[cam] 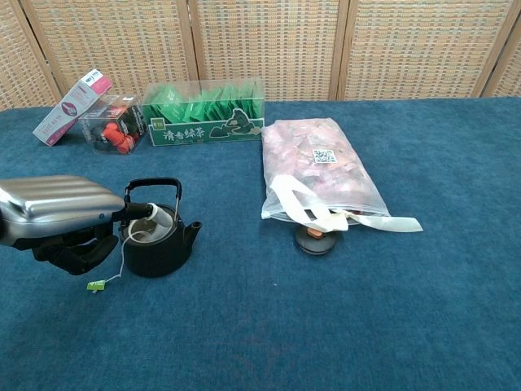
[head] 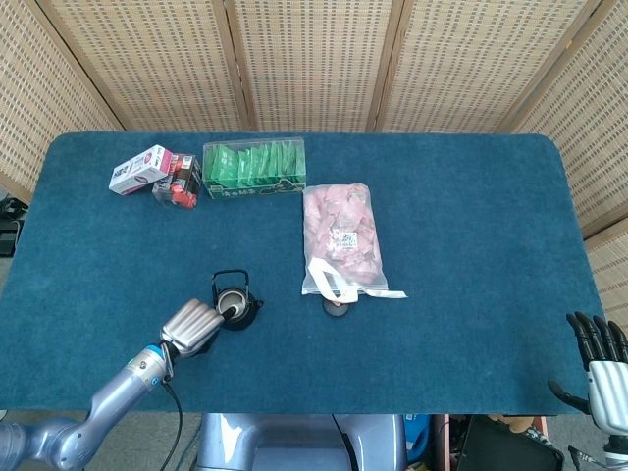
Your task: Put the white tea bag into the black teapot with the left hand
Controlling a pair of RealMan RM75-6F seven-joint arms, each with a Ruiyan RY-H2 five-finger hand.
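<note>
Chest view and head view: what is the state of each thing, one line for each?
Teapot: upright, lid off, handle up.
Tea bag: in the teapot mouth, tag hanging outside.
Lid: on the table, by the bag.
Pink bag: lying flat.
Left hand: at the teapot.
Right hand: open, idle.

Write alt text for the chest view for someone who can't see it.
The left hand pushes a white tea bag into the mouth of a black teapot on a blue table, its string and green tag hanging outside. Behind are a green tea box, a pink box and a clear bag of pink packets.
</note>
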